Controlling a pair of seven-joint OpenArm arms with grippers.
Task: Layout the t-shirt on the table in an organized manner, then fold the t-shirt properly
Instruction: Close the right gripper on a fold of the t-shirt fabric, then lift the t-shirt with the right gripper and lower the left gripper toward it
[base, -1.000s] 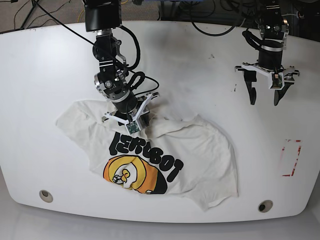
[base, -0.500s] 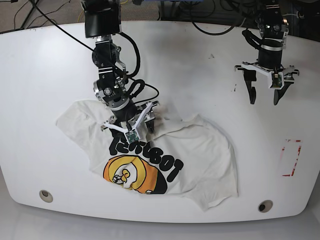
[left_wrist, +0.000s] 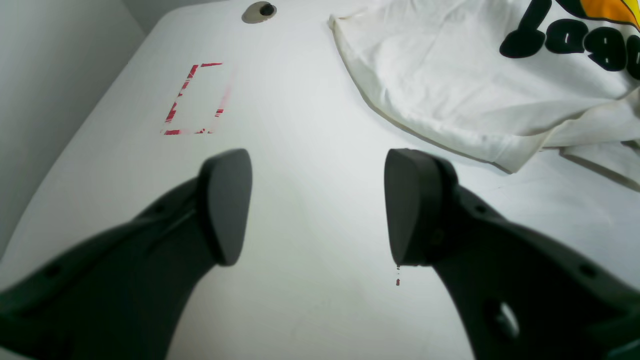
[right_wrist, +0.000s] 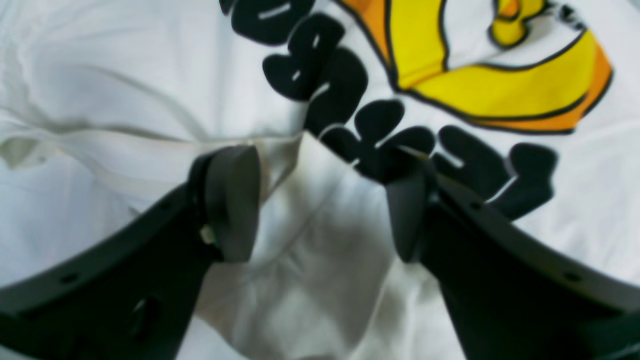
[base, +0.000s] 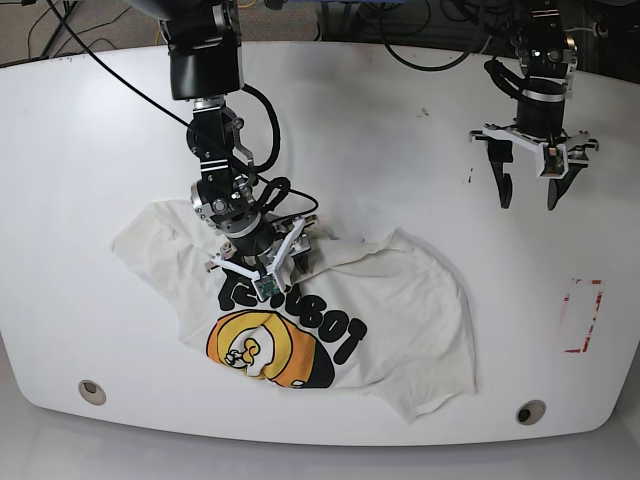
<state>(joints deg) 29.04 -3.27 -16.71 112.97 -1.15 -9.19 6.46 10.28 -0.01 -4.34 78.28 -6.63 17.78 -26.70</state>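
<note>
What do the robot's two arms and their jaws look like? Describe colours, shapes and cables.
Both arms are black with silver joint rings and looping black cables. The left gripper and right gripper each sit on a white bracket, with curved dark jaws ending in flat rounded pads.

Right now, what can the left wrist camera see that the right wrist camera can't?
Only the left wrist view shows bare table, the red rectangle mark, a round grommet hole, and the left end effector open over nothing.

Only the right wrist view shows the yellow-orange cartoon graphic up close, a bunched fold of cloth, and the right end effector open just above that cloth.

Both show the white t-shirt and its black lettering.
</note>
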